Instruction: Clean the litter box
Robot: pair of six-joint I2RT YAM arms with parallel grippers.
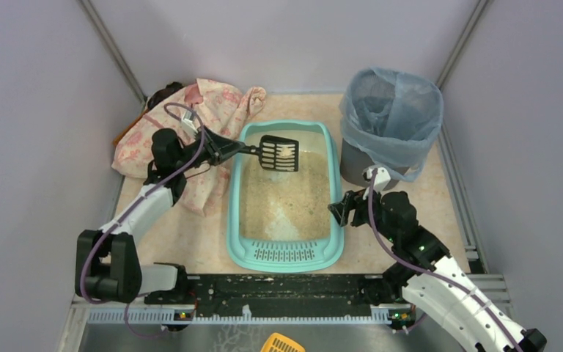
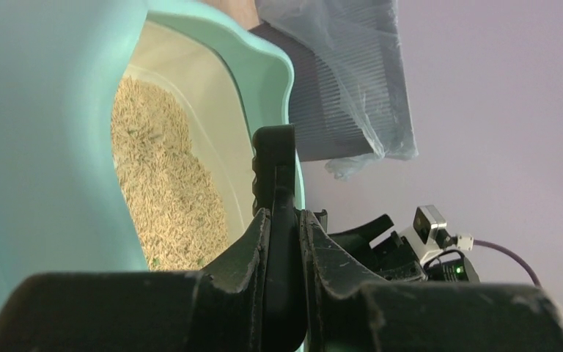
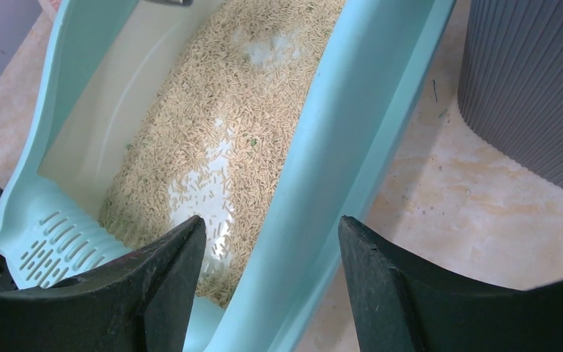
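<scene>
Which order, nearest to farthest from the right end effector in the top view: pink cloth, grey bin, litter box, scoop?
1. litter box, right rim beside the right end effector.
2. grey bin, just beyond, far right.
3. scoop, over the box's far end.
4. pink cloth, far left.

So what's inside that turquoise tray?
Beige litter covers the litter box floor, except bare cream patches near the grille. A black scoop hangs over the far end. Anything buried under the grains is hidden.

Yellow item (image 1: 282, 343) cut by bottom edge; litter box (image 2: 37, 147) wall blurred
</scene>
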